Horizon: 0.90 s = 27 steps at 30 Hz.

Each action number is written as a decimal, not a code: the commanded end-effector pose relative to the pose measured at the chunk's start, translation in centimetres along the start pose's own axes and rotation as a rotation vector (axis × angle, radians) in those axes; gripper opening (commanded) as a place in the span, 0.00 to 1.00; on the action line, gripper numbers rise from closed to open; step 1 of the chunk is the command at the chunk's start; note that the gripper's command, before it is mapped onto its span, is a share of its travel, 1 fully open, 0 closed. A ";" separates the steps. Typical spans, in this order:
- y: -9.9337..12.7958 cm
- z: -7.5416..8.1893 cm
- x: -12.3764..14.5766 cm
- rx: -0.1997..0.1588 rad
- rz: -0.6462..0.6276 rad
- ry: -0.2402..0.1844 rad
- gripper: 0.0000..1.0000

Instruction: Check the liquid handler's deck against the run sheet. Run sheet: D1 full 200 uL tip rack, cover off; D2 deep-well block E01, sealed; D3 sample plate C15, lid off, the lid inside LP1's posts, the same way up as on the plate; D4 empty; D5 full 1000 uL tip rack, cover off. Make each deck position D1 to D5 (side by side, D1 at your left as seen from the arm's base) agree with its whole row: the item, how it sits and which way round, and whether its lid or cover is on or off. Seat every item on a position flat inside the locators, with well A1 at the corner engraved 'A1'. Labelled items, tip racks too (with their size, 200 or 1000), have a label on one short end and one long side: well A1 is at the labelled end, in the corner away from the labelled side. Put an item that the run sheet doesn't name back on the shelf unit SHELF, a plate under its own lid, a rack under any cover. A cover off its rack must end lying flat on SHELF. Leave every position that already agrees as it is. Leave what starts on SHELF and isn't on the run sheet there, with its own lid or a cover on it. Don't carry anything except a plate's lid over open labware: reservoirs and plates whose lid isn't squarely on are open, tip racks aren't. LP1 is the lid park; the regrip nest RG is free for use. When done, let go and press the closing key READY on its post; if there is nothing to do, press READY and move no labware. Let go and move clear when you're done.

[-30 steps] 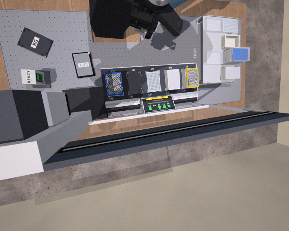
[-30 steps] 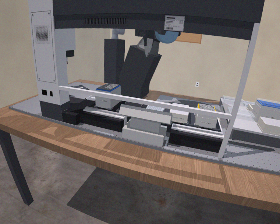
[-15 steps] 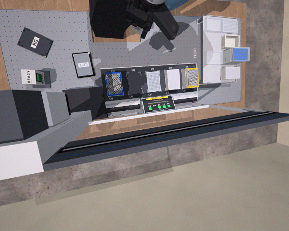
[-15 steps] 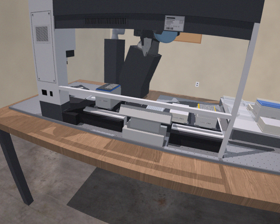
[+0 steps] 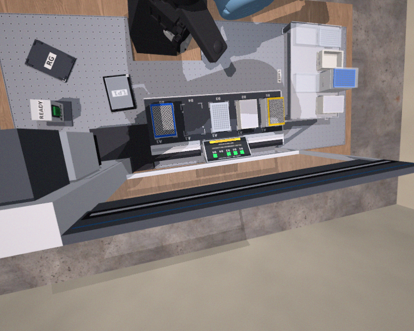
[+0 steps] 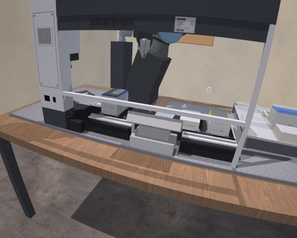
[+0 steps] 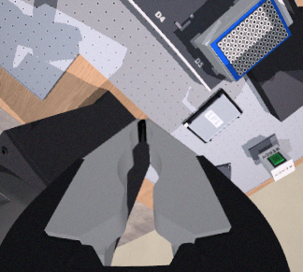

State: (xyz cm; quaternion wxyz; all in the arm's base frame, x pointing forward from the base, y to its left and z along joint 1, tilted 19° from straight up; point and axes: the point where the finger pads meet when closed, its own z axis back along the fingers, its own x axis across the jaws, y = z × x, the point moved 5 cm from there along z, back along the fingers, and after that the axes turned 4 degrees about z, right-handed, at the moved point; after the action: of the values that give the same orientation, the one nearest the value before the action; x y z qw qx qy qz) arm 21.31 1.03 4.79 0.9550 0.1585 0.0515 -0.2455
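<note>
My gripper (image 7: 143,121) is shut and empty, held high above the perforated plate behind the deck, and it also shows in the exterior view (image 6: 143,46). On the deck, a blue-framed tip rack (image 5: 162,120) sits uncovered at D5. D4 (image 5: 192,119) is empty. An open well plate (image 5: 220,116) sits at D3, a white sealed block (image 5: 247,114) at D2, and a yellow-framed tip rack (image 5: 275,111) uncovered at D1. A lid lies in the lid park LP1 (image 5: 119,93). The READY key (image 5: 55,110) stands on its post at the left and is green.
The regrip nest RG (image 5: 50,60) is bare. The shelf unit (image 5: 315,69) at the right holds a blue-topped rack (image 5: 344,77), two white boxes and flat covers. The handler's gantry (image 6: 161,8) spans the deck front. A status panel (image 5: 227,150) shows green lights.
</note>
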 end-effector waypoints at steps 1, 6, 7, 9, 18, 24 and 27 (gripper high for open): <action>-1.6 -0.1 1.7 -0.008 -0.119 0.003 0.00; -1.5 -0.2 1.6 -0.009 -0.215 0.004 0.00; -1.5 -0.2 1.6 -0.009 -0.235 0.005 0.00; -1.5 -0.3 1.6 -0.008 -0.275 0.005 0.00; -1.5 -0.3 1.5 -0.008 -0.405 0.005 0.00; -1.9 -0.2 1.9 -0.009 -0.425 0.004 0.00; -3.2 -0.1 2.9 -0.009 -0.488 0.001 0.00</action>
State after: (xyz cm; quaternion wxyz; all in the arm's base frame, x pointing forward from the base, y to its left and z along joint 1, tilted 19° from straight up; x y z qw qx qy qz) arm 21.98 -1.02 3.80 0.8880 0.1431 0.0826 -0.4292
